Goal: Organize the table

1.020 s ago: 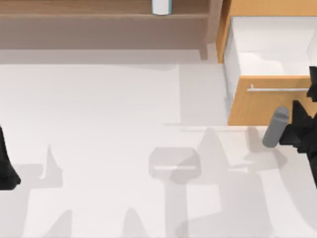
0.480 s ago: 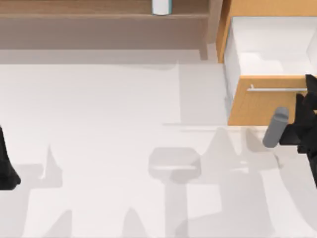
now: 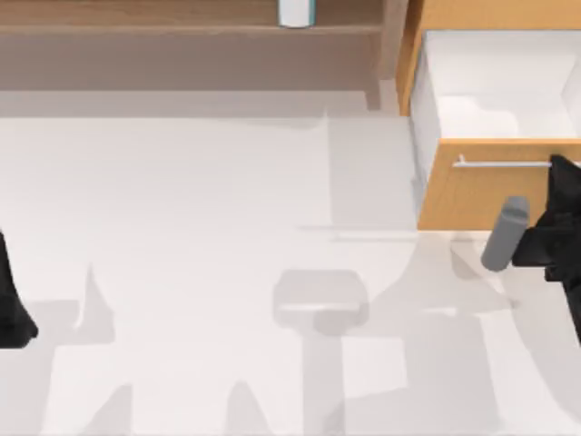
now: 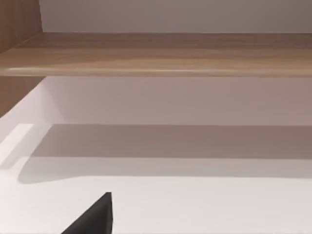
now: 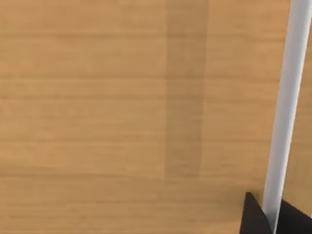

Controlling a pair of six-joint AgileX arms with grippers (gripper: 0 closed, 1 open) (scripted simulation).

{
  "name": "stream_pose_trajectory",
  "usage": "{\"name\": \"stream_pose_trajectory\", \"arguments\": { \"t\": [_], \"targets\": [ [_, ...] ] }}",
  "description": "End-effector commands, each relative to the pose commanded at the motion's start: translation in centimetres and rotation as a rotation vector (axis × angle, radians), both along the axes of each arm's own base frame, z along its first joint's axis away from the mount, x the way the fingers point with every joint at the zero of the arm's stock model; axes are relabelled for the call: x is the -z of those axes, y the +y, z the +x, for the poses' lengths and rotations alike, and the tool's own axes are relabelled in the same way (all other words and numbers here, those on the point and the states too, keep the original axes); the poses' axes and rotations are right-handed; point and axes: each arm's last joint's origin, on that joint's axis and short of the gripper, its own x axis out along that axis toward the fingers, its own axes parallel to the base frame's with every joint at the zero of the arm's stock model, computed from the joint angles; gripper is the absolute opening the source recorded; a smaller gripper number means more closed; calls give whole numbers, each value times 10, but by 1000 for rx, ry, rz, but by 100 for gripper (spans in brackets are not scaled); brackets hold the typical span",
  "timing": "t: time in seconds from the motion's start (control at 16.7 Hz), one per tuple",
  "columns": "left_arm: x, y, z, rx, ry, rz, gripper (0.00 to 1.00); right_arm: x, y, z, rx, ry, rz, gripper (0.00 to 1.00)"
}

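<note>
The off-white table (image 3: 182, 227) stretches across the top view. At its back right stands an orange-wood drawer unit (image 3: 472, 195), its drawer pulled out so the white inside shows. My right gripper (image 3: 561, 173) is partway along the silver bar handle (image 3: 499, 164). In the right wrist view the handle (image 5: 285, 122) runs between my two black fingertips (image 5: 251, 217), which sit against it on both sides. The grey cylinder (image 3: 504, 234) in front of the drawer is part of my right arm. My left gripper (image 3: 14, 313) is parked at the table's left edge.
A brown wooden shelf (image 3: 182, 18) runs along the back, its board (image 4: 156, 53) also ahead in the left wrist view. A white and teal container (image 3: 296, 12) stands on it. The shelf's side panel (image 3: 390, 45) stands beside the drawer unit.
My right gripper has moved from above the drawer's front edge down to the handle. The drawer and the left arm have stayed put.
</note>
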Motion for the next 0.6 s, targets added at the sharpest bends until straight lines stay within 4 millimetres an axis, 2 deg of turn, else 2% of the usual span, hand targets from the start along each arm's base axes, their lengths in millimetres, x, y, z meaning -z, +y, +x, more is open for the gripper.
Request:
{"name": "stream_pose_trajectory", "arguments": {
  "t": [0.42,0.6],
  "targets": [
    [0,0,0,0,0,0,100,1,0,0,-1,4,2,0],
    [0,0,0,0,0,0,100,-1,1,13,0,-7,2,0]
  ]
}}
